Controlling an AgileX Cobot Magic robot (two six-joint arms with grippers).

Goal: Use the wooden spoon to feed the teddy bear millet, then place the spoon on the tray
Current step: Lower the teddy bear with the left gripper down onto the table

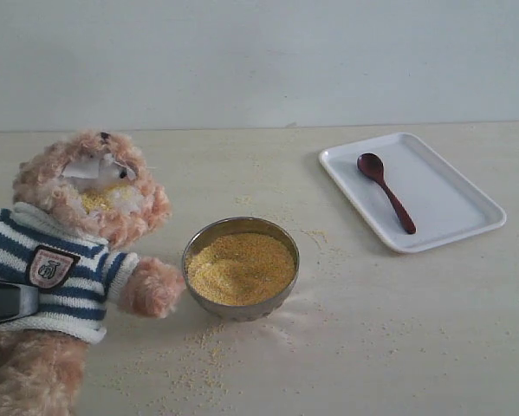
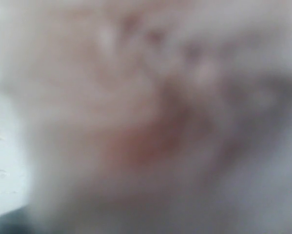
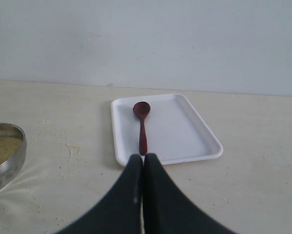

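The teddy bear [image 1: 77, 225] sits at the left with its head tipped back and some millet on its muzzle. A dark finger of my left gripper [image 1: 3, 303] lies across its striped sweater. The left wrist view is only a blur of the bear's fur [image 2: 136, 97], so those jaws are hidden. The metal bowl [image 1: 242, 310] of millet [image 1: 240, 267] stands beside the bear's paw. The wooden spoon [image 1: 387, 192] lies flat on the white tray [image 1: 450, 204]. My right gripper [image 3: 143, 157] is shut and holds nothing. It hangs short of the tray [image 3: 180, 131], in line with the spoon [image 3: 142, 124].
Loose millet grains [image 1: 198, 355] are scattered on the pale table in front of the bowl and between bowl and tray. A plain light wall runs along the table's far edge. The bowl's side [image 3: 11, 163] shows in the right wrist view.
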